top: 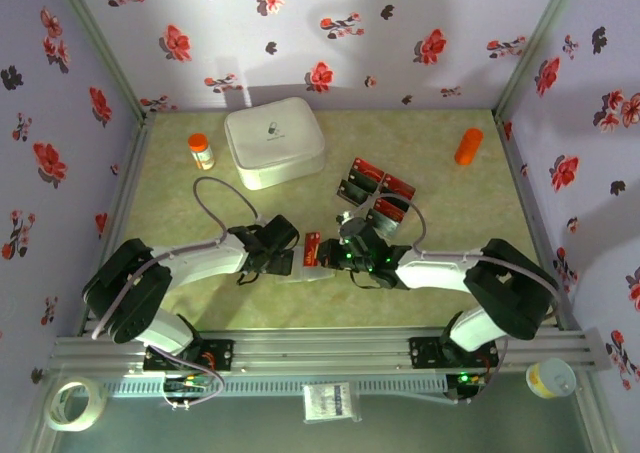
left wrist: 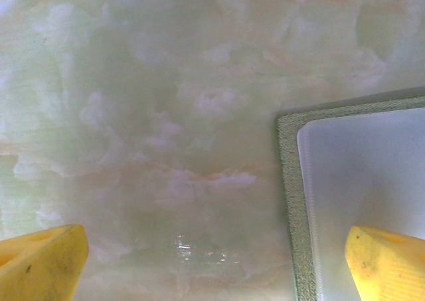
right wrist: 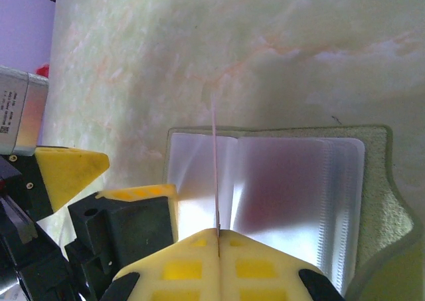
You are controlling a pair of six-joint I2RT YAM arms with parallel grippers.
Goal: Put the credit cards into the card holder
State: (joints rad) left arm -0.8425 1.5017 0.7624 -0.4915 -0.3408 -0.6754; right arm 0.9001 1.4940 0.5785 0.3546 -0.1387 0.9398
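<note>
Yellow fingers [right wrist: 179, 268] of the right gripper [right wrist: 218, 233] are pressed together on one credit card [right wrist: 216, 161], held on edge so it shows as a thin pink line. From above, the same card looks red [top: 312, 248]. It stands over the open card holder [right wrist: 375, 181], about where two clear sleeves meet; whether it touches them I cannot tell.

The holder, olive-rimmed with shiny pockets, lies flat close to the middle of the desk's near edge, between both grippers.

The left gripper [left wrist: 212, 248] has its fingers [left wrist: 46, 261] spread wide with nothing between them. One tip is over the holder's corner [left wrist: 289, 195] and the other over bare desk [left wrist: 166, 82].

The other credit cards [top: 375, 188], red and black, lie in a loose cluster near the desk's centre, well apart from the holder. A white box [top: 272, 138] sits toward the far edge, an orange bottle [top: 201, 151] beside it near the far left corner, and an orange cylinder [top: 468, 145] near the far right corner.
</note>
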